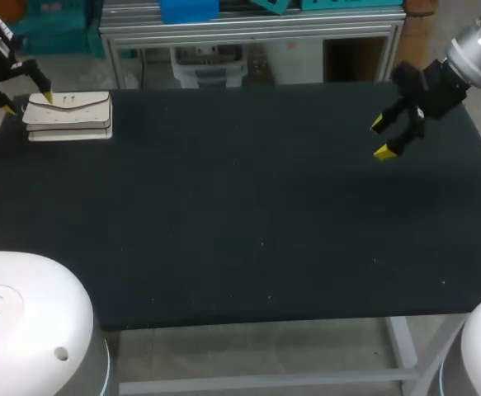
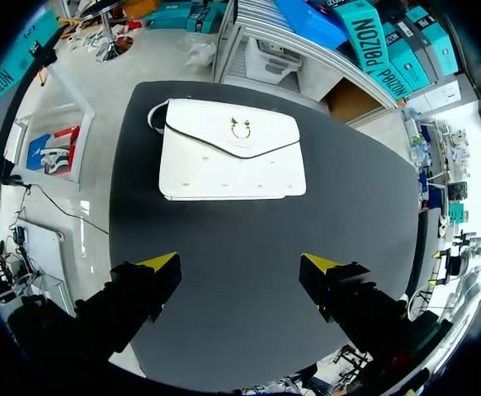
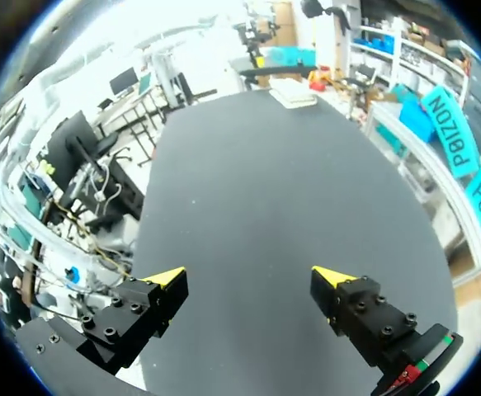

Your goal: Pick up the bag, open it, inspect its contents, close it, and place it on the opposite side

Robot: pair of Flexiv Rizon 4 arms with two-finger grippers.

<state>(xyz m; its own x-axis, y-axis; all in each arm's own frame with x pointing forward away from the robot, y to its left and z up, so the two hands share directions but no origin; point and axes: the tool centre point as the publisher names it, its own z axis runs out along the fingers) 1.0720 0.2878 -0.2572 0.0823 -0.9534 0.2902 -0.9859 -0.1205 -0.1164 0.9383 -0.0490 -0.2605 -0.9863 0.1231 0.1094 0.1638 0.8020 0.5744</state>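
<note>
Handbag point(image 2: 232, 153): white, flap shut, on bench's point(image 1: 248, 223) far left corner; strap mostly hidden.
Left end effector point(image 2: 240, 264): wide open, empty, handbag ahead; arm cut off.
Right end effector point(image 1: 380, 138): wide open, empty, far right.

Bag point(image 1: 68, 117) on table point(image 1: 248, 223) far-left corner; right claw point(image 1: 379, 139) opposite.

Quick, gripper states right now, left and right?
Left gripper: open, empty, white bag ahead of it.
Right gripper: open, empty.
</note>
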